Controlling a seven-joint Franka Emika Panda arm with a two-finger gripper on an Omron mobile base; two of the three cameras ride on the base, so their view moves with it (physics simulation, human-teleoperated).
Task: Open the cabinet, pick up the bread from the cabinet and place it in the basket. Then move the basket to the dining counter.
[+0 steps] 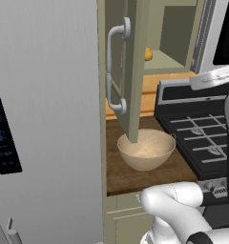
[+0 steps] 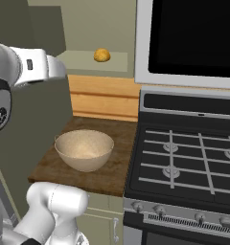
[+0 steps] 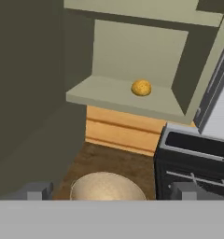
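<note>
Hand view: small golden-yellow bread (image 3: 141,87) sits on the olive-green cabinet's (image 3: 132,56) shelf at twelve o'clock, well apart from the empty, wide-spread end effector (image 3: 109,191).

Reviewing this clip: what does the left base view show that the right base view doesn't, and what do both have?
Left base view alone: the open cabinet door with its curved silver handle, and the grey fridge front with a dark panel. Clearer in the right base view: the oven knobs and the black microwave window. Both: the bread on the cabinet shelf, the basket on the wooden worktop, the stove.
</note>
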